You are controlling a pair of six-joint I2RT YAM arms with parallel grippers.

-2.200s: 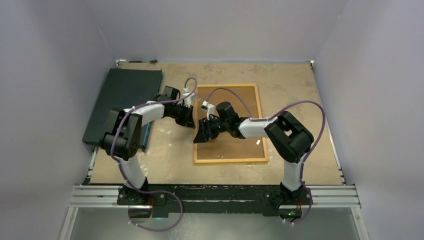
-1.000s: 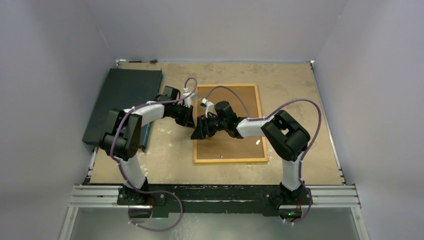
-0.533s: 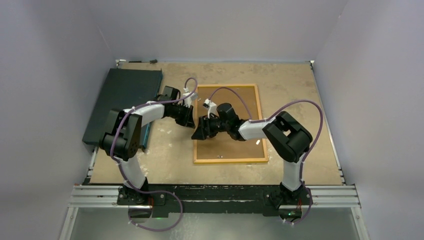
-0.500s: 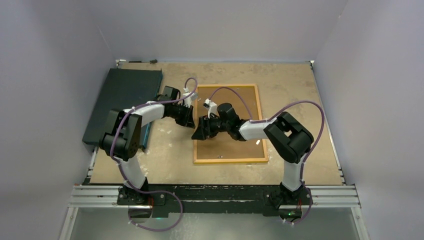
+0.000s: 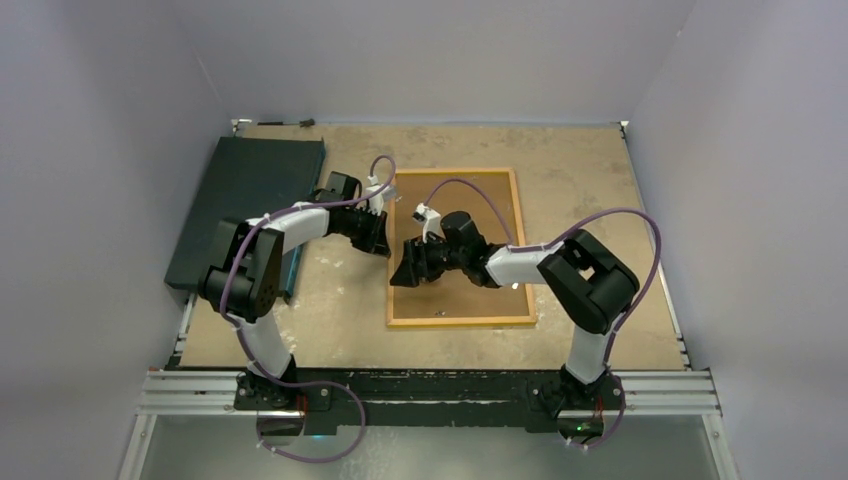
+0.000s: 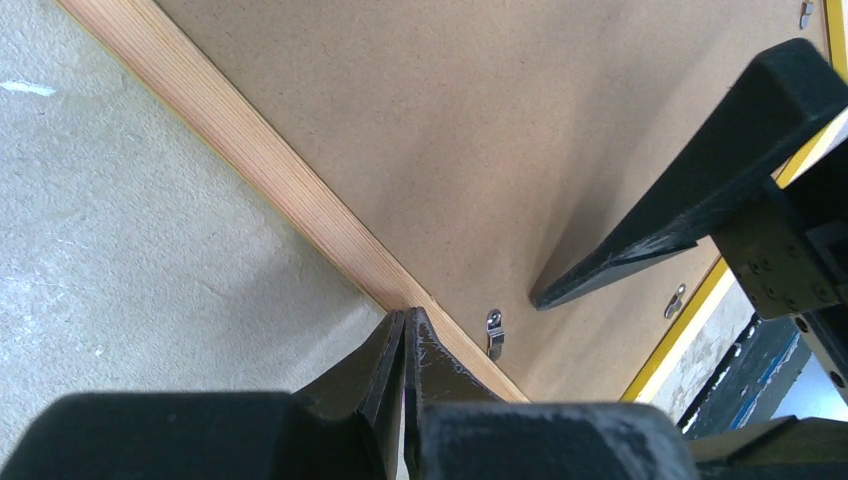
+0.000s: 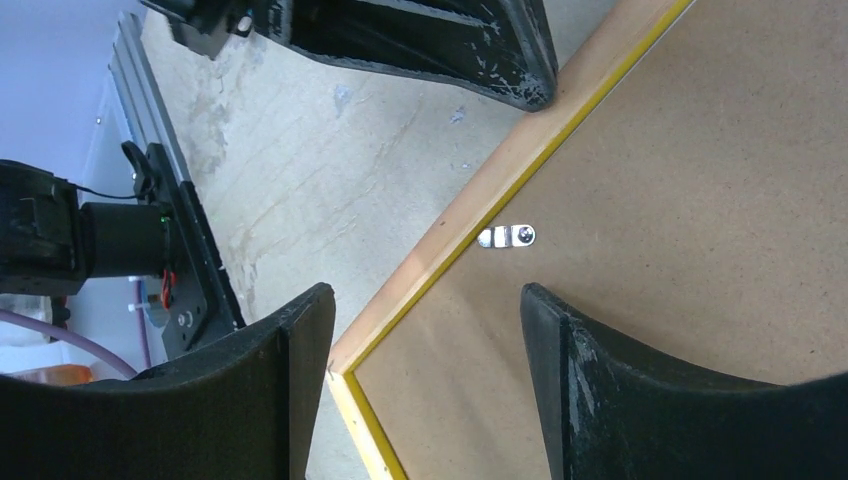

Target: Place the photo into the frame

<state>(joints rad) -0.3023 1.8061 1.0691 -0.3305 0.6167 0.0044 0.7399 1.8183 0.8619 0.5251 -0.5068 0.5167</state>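
The frame (image 5: 461,321) lies face down on the table, with its wood-toned back up and a yellow inner edge. A plain brown backing board (image 5: 470,195) fills it. The photo is not in view. My left gripper (image 5: 383,243) is shut and empty, with its tips (image 6: 404,318) on the frame's left rail (image 6: 250,150). My right gripper (image 5: 405,272) is open just above the frame's left rail (image 7: 480,215), beside a small metal clip (image 7: 510,236), and holds nothing. The backing board also shows in the right wrist view (image 7: 680,250).
A dark flat slab (image 5: 250,200) lies at the far left of the table, with a blue strip (image 5: 290,265) along its near right edge. The same clip (image 6: 494,330) sits by my left fingertips. The two grippers are close together. Grey walls enclose the table.
My right gripper has moved a little toward the near side along the frame's left rail. The left arm and the frame have not moved.
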